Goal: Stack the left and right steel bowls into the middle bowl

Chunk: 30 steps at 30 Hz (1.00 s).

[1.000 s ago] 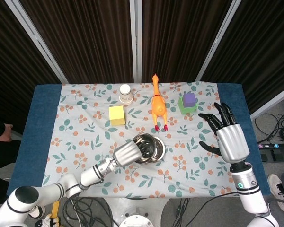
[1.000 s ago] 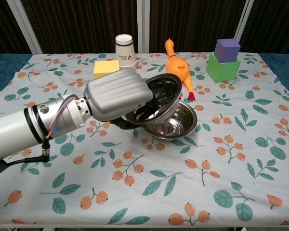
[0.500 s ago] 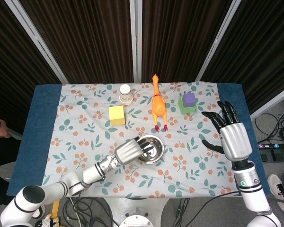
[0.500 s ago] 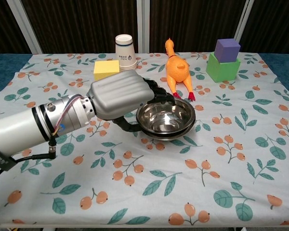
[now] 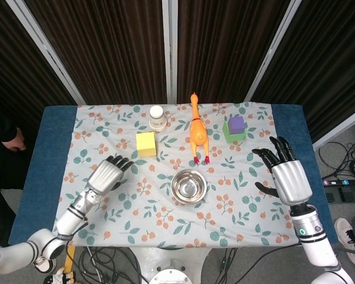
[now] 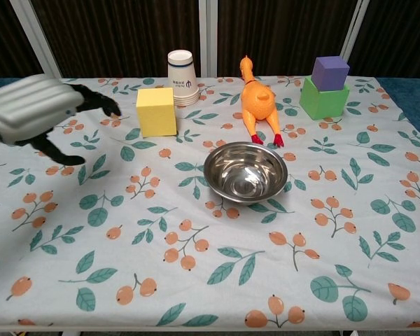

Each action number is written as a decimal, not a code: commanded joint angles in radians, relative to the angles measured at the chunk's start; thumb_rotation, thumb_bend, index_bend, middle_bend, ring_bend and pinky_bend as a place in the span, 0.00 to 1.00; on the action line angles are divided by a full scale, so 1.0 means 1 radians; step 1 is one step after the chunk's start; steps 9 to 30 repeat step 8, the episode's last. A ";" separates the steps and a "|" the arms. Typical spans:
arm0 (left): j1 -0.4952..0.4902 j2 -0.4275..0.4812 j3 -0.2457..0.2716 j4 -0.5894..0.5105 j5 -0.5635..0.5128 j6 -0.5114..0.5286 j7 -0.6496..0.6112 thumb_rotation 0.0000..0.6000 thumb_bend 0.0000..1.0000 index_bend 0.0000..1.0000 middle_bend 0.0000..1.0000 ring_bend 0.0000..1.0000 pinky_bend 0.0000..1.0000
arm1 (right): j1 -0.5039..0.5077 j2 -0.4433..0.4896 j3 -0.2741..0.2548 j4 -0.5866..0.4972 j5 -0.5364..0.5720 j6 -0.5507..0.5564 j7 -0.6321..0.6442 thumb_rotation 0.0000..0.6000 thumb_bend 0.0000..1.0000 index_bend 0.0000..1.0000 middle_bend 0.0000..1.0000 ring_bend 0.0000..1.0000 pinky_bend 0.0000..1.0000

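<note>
The left hand (image 5: 108,173) has a ribbed silver back and black fingers; it hangs above the cloth well to the left of the steel bowls (image 5: 188,186), fingers spread, holding nothing. In the chest view this hand (image 6: 38,112) sits at the left edge, fingertips reaching toward the yellow block (image 6: 156,110) without touching it. The right hand (image 5: 286,176), of the same silver and black build, hovers well to the right of the bowls, fingers fanned apart and empty.

The bowls (image 6: 246,172) are round, polished steel, nested as one stack with a mirror-bright inside, resting on the tablecloth (image 5: 236,213), a pale fabric printed with green leaves and orange berries. Behind the bowls, very near, lies an orange rubber chicken (image 5: 196,129). Behind and left stand the matte yellow block and a white paper cup (image 5: 157,116). Behind and right, a purple cube (image 5: 237,123) sits on a green block (image 6: 324,97).
</note>
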 commanded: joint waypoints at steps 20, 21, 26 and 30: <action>0.307 0.215 0.057 -0.365 -0.170 0.213 0.069 1.00 0.13 0.24 0.22 0.16 0.30 | -0.116 -0.130 -0.120 0.308 -0.002 0.033 0.085 1.00 0.00 0.20 0.17 0.00 0.00; 0.307 0.215 0.057 -0.365 -0.170 0.213 0.069 1.00 0.13 0.24 0.22 0.16 0.30 | -0.116 -0.130 -0.120 0.308 -0.002 0.033 0.085 1.00 0.00 0.20 0.17 0.00 0.00; 0.307 0.215 0.057 -0.365 -0.170 0.213 0.069 1.00 0.13 0.24 0.22 0.16 0.30 | -0.116 -0.130 -0.120 0.308 -0.002 0.033 0.085 1.00 0.00 0.20 0.17 0.00 0.00; 0.307 0.215 0.057 -0.365 -0.170 0.213 0.069 1.00 0.13 0.24 0.22 0.16 0.30 | -0.116 -0.130 -0.120 0.308 -0.002 0.033 0.085 1.00 0.00 0.20 0.17 0.00 0.00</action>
